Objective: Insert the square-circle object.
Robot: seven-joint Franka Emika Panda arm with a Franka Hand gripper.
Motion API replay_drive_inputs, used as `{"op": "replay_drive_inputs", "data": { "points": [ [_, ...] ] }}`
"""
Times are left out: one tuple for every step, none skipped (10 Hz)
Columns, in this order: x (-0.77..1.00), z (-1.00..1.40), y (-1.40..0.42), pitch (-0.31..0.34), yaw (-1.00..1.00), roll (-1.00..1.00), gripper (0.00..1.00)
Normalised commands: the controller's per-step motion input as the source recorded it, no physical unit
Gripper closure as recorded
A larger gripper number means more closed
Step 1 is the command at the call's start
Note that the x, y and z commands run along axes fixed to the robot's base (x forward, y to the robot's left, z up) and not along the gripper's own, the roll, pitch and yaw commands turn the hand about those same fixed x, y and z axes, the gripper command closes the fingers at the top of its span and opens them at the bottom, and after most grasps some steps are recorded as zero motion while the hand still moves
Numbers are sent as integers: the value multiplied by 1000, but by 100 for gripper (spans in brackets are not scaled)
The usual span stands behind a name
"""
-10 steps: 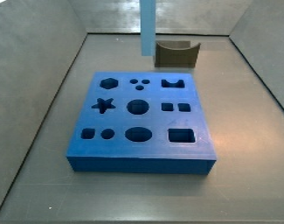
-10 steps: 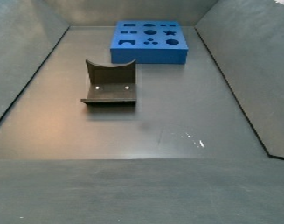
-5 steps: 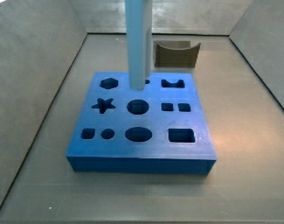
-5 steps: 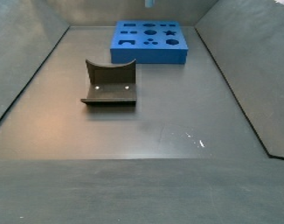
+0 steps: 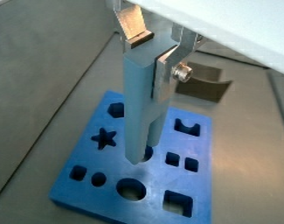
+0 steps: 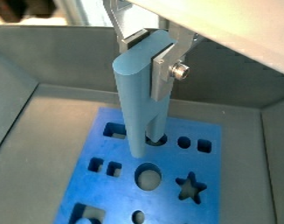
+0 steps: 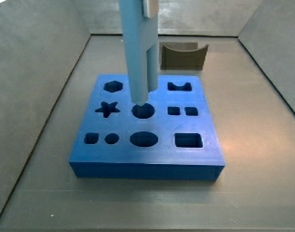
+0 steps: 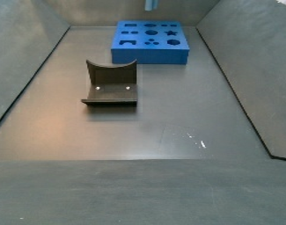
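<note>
My gripper (image 5: 155,48) is pinching the top of the square-circle object (image 5: 141,105), holding it straight up over the blue board (image 7: 150,161) with its bottom end by the holes, so it can go straight down into its hole.

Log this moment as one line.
gripper: shut on square-circle object | piece upright, lower end over board | not seated

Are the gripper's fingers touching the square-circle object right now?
Touching. Both wrist views show the gripper with its silver fingers pressed flat against the square-circle object's upper end, no gap visible.
</note>
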Motion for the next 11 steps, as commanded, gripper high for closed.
{"op": "replay_drive_inputs", "data": {
  "points": [
    [-89, -97, -249, 87, -851, 177, 100],
    [0, -420, -86, 6, -1000, 63, 100],
    [0, -509, -14, 0, -1000, 33, 100],
    [0, -509, -9, 0, -1000, 30, 100],
    [0, -474, 0, 0, -1000, 31, 100],
    [-26, -309, -9, 0, -1000, 73, 100],
    [-51, -149, -63, 27, -997, 113, 100],
    [-94, 0, -140, 66, -914, 163, 100],
    [-100, 0, -177, 77, -886, 174, 100],
    [-40, 0, -240, 53, -866, 124, 100],
    [-131, -177, -140, 0, -829, 0, 100]
  ]
}}
